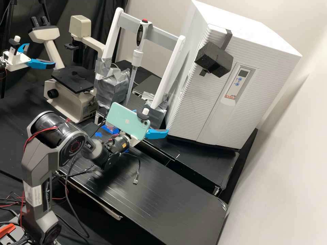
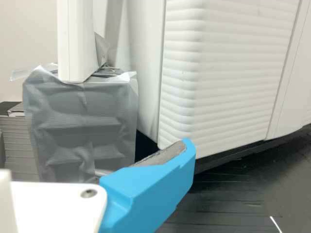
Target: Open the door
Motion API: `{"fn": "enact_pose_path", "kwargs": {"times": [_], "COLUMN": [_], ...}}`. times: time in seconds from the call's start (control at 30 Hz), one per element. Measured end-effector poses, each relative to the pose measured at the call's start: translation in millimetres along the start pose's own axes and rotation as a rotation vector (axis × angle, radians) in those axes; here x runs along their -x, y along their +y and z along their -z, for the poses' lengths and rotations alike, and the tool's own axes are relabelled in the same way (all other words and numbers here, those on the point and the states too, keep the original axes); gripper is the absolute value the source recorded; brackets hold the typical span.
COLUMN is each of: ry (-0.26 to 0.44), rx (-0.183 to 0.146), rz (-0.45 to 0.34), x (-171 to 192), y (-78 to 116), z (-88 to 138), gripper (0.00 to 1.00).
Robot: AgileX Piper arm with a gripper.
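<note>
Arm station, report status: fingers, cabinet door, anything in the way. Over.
Fingers open, empty. Cabinet door shut, black block on its front. Taped grey box beside the door, possible snag.

The high view is brightly lit, palest toward 1 o'clock on the white cabinet's top [image 1: 252,30]; the black bench [image 1: 167,194] carries soft glare at 6 o'clock, and the curtain [image 1: 110,15] lies in deep shadow at 11 o'clock. In the wrist view, diffuse light leaves faint shading between the cabinet's ribs.
</note>
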Motion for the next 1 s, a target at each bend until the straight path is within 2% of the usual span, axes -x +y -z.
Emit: {"fn": "enact_pose_path", "kwargs": {"times": [0.3, 0.37, 0.43, 0.53, 0.6, 0.63, 0.73, 0.83, 0.93, 1.0], "ry": [0.0, -0.008, -0.007, 0.008, 0.036, 0.062, 0.108, 0.142, 0.163, 0.17], "rx": [0.001, 0.005, -0.005, -0.039, -0.066, -0.09, -0.123, -0.139, -0.138, -0.126], "rz": [-0.001, 0.001, -0.006, -0.046, -0.098, -0.137, -0.217, -0.266, -0.281, -0.278], "x": [1, 6, 13, 30, 42, 49, 62, 68, 64, 59], "y": [0.5, 3.8, 9.4, 24.4, 38.6, 48.2, 70.1, 84.3, 95.8, 102.7], "z": [0, -5, -7, -14, -15, -14, -14, -10, -3, 2], "gripper": [1.0, 1.0, 1.0, 1.0, 1.0, 1.0, 1.0, 1.0, 1.0, 1.0]}}
